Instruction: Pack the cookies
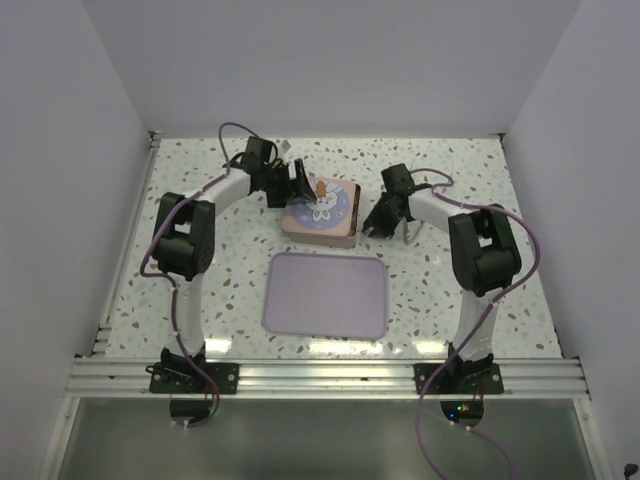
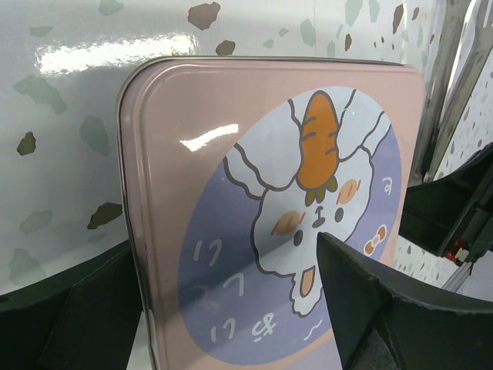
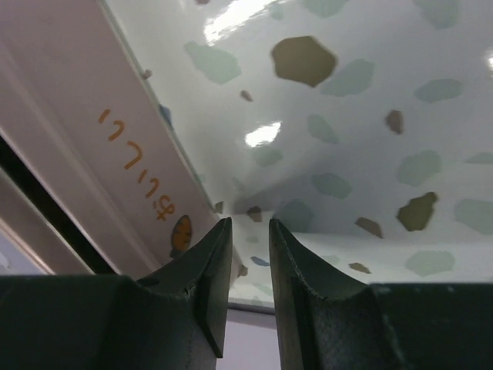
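No cookies show in any view. The square tin [image 1: 322,211] stands behind the lavender tray [image 1: 326,293] with its pink lid on; the lid carries a white bunny and an orange carrot [image 2: 317,146]. My left gripper [image 1: 300,186] is open over the tin's left part; in the left wrist view [image 2: 225,247] one finger [image 2: 85,308] is outside the tin's edge and the other [image 2: 385,308] is above the lid. My right gripper [image 1: 379,222] is low on the table just right of the tin, its jaws [image 3: 250,225] nearly together with nothing between them. The tin's pink side [image 3: 115,146] is to their left.
The speckled tabletop [image 1: 200,300] is bounded by white walls behind and at both sides. An aluminium rail [image 1: 320,378] runs along the near edge. The tray's lavender edge [image 3: 246,339] shows just beyond the right fingertips.
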Robot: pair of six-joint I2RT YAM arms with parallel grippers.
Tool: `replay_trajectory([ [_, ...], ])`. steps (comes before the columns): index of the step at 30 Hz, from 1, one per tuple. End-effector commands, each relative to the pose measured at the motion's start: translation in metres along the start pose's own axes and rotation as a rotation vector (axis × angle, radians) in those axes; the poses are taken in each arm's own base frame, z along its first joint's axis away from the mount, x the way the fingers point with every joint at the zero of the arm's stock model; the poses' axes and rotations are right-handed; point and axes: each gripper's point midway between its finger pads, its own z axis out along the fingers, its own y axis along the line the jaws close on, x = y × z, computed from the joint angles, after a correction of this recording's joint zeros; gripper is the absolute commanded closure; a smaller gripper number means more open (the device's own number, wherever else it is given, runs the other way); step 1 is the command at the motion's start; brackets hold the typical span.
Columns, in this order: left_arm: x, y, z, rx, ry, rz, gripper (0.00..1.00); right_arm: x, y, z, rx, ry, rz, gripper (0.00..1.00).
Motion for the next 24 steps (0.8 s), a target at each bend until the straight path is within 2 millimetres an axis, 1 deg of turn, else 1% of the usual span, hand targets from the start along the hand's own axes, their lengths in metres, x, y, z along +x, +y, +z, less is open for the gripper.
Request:
replay_trajectory([
  [1,-0.01,-0.011,0.003,0.001,-0.014,0.006,0.1,-0.003,0.041,0.0,-0.118,-0.004,0.0,0.7],
  [3,-0.012,-0.012,0.004,-0.01,-0.013,0.002,0.09,0.0,0.047,0.001,-0.134,0.002,0.001,0.71],
  [9,-0.014,-0.012,0.012,-0.044,-0.005,-0.029,0.09,0.008,0.05,0.004,-0.15,0.034,-0.001,0.72],
  [11,-0.016,-0.015,0.013,-0.043,-0.005,-0.027,0.09,0.011,0.049,0.004,-0.158,0.043,0.006,0.72],
  [14,-0.014,-0.02,0.017,-0.043,0.005,-0.019,0.09,0.014,0.051,0.007,-0.175,0.055,0.016,0.72],
  [20,-0.008,-0.029,0.022,-0.064,0.024,-0.03,0.09,0.012,0.06,0.007,-0.206,0.055,0.032,0.72],
  [24,-0.005,-0.03,0.024,-0.083,0.036,-0.058,0.09,0.011,0.065,0.006,-0.219,0.055,0.039,0.73],
])
